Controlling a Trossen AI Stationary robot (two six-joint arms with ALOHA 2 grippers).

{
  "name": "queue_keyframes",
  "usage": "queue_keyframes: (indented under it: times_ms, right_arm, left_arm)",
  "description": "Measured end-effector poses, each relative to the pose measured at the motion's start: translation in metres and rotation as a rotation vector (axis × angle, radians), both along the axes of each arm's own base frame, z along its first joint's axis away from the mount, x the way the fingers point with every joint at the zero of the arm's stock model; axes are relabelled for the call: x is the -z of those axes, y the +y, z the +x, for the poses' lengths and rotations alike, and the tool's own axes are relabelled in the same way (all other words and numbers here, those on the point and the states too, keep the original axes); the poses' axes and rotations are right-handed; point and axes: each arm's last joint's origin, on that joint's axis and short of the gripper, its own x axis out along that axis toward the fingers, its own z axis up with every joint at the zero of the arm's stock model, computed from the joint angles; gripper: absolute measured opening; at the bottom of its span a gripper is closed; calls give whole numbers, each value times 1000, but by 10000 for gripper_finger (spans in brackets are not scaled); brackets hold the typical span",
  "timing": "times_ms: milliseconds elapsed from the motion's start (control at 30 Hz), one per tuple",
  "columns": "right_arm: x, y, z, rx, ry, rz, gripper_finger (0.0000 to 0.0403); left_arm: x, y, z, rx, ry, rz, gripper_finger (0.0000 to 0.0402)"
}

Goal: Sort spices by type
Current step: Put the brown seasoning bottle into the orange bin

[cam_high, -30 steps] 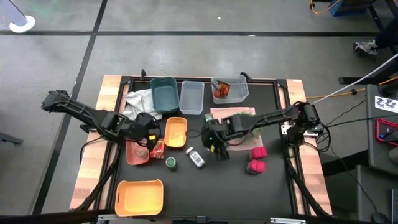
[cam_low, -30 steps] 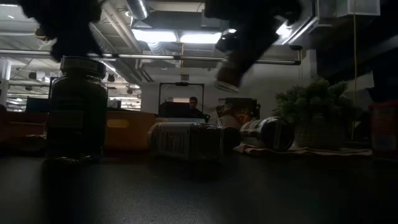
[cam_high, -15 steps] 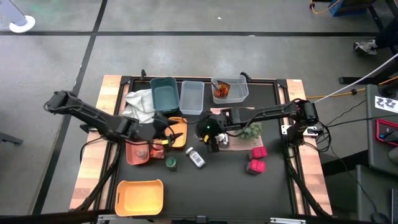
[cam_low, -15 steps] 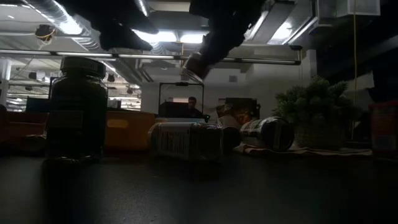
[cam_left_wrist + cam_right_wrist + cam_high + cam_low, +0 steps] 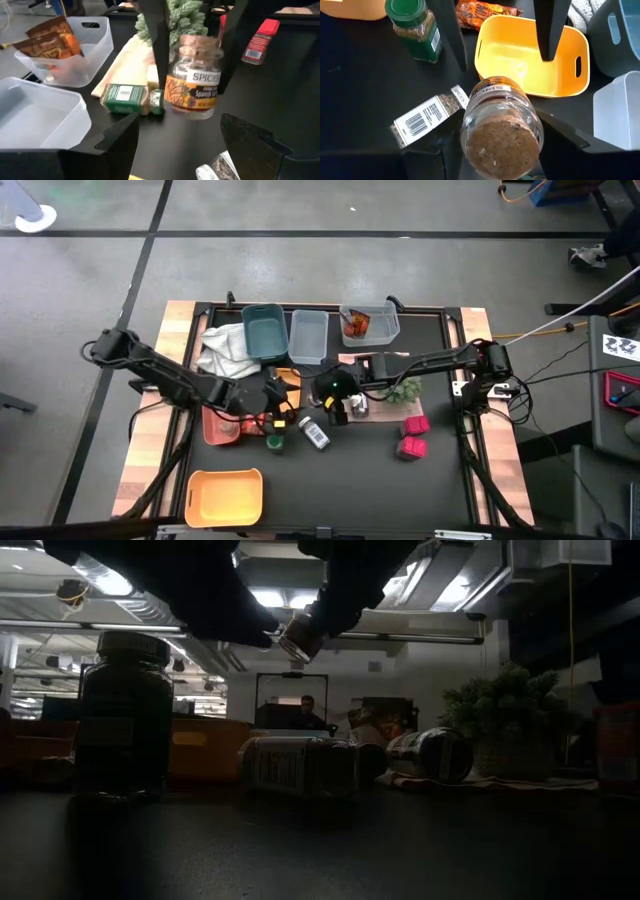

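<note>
My right gripper (image 5: pixel 337 402) hangs over the table's middle, shut on a small glass spice jar (image 5: pixel 194 82) with a tan lid and an orange label. The low view shows that jar (image 5: pixel 301 640) high above the table. My left gripper (image 5: pixel 275 404) is open just left of it. Its fingers (image 5: pixel 451 35) stand on either side of the space beside the jar, apart from it. A green-lidded jar (image 5: pixel 274 443) stands upright on the table. A barcode-labelled jar (image 5: pixel 316 433) lies on its side nearby. Two magenta boxes (image 5: pixel 412 435) sit to the right. My right gripper pinches the jar between its two fingers (image 5: pixel 159 60), one on each side of the glass body just under the lid (image 5: pixel 201 43). The fingers come from above, pointing down. The jar is lifted clear of the table and hangs tilted below them.
A yellow bin (image 5: pixel 560 75) lies under my left gripper. A pink tray (image 5: pixel 218 427) and an orange tray (image 5: pixel 224 496) are on the left. Teal (image 5: pixel 264 332) and clear bins (image 5: pixel 308 335) and a bin with red-orange packets (image 5: pixel 369 324) line the far edge. Plant (image 5: pixel 405 390) stands right of the jar.
My right gripper has carried the jar up and toward the table's left, then held nearly still. My left gripper has moved from over the pink tray toward the table's right, closing in on the held jar.
</note>
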Motion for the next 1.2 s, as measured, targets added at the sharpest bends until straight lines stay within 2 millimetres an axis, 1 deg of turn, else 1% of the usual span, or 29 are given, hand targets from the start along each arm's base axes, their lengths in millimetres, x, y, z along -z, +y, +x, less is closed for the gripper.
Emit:
queue_keyframes:
  times_ms: [233, 433, 833, 967, 1200]
  right_arm:
    - [-4, 0, 4, 19, -59, 21, 201]
    - [-8, 1, 8, 19, -111, 25, 202]
    - [-10, 1, 10, 11, -146, 35, 204]
    - [-10, 1, 10, 11, -147, 35, 204]
    - [-10, 1, 10, 7, -146, 39, 204]
  left_arm:
    - [2, -1, 4, 8, -11, 16, 263]
    - [0, -1, 5, 15, -33, 23, 263]
    - [-1, 2, 6, 15, -31, 43, 262]
    - [-1, 1, 6, 15, -30, 43, 241]
    - [-1, 1, 6, 17, -27, 46, 181]
